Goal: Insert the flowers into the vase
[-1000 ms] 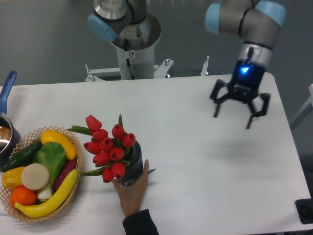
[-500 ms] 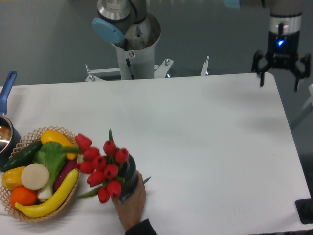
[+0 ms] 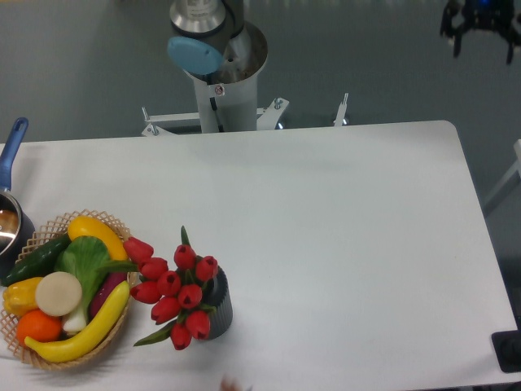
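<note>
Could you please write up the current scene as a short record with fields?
flowers: red tulips, standing in the vase and leaning left
vase: dark grey, upright on the table, right of the basket
basket: wicker, at the table's left edge, holding fruit and vegetables
pot: blue handle, cut off by the left edge
gripper: top right, beyond the table, holding nothing, fingers spread

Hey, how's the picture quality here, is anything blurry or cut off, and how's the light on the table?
In the fixed camera view, the light is soft and even: the white table shows no harsh glare. The flowers in the vase and the basket are fairly sharp. The pincer at the top right edge is dark, smeared and partly cut off, so its jaws can't be read.
</note>
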